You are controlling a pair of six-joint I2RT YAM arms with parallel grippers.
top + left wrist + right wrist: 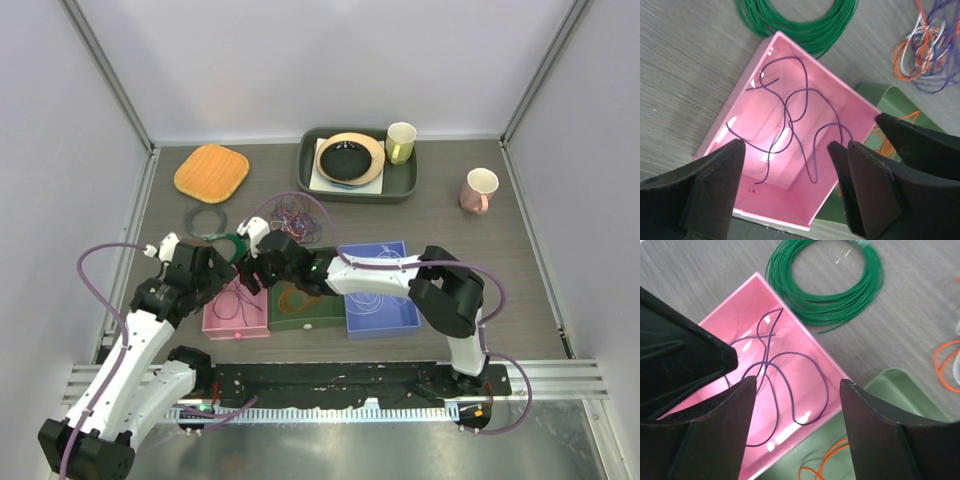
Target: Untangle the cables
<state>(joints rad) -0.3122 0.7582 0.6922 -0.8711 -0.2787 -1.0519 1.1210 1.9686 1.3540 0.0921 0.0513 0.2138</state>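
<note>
A tangle of orange, purple and white cables [295,218] lies on the table behind the bins; it also shows in the left wrist view [925,50]. Two purple cables lie loose inside the pink bin [222,320], and show in the right wrist view [790,360] too. An orange cable [825,460] lies in the green bin [310,318]. My left gripper [786,147] is open and empty above the pink bin. My right gripper [796,385] is open and empty over the pink bin's right wall, close beside the left one [232,268].
A green coiled ring [825,290] lies just behind the pink bin, a dark ring [205,217] beyond it. A blue bin [400,318] holds a white cable. Further back are an orange pad [211,172], a tray [400,185] with dishes, and two cups.
</note>
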